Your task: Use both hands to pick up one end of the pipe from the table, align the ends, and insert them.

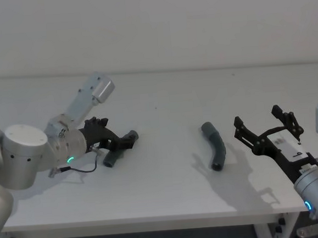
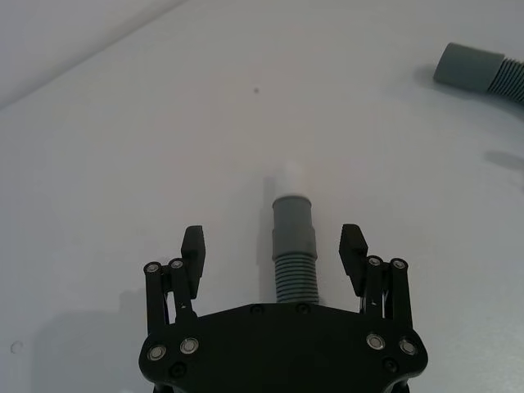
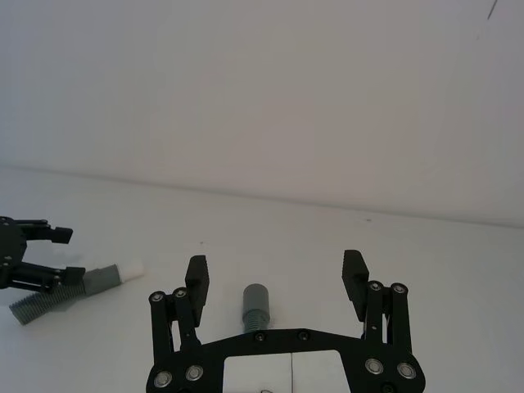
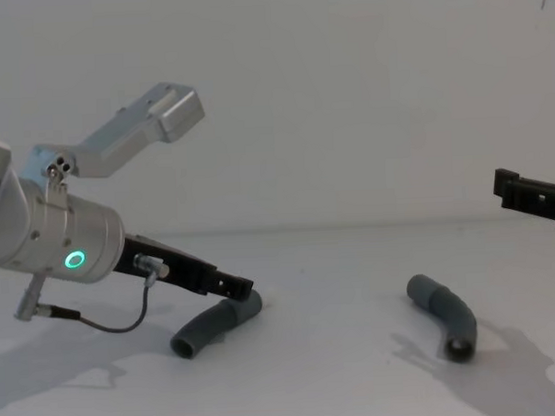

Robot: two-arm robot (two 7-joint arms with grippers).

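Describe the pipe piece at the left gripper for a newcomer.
On the white table, robot's left side, the open left gripper straddles a grey ribbed pipe piece. Unlike the other piece lying free, its cuff has a pale rim.

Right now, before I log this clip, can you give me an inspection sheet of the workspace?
Surface: white table, matte.
Job's things: left pipe piece, pale-rimmed end, lying on the table; right pipe piece lying apart from it, unjoined.
Clutter: nothing seen.
Hands: left hand open, straddling the left pipe piece; right hand open, near the right pipe piece, not touching it.
Cables: black cable looped at the left wrist.
Surroundings: plain white wall.
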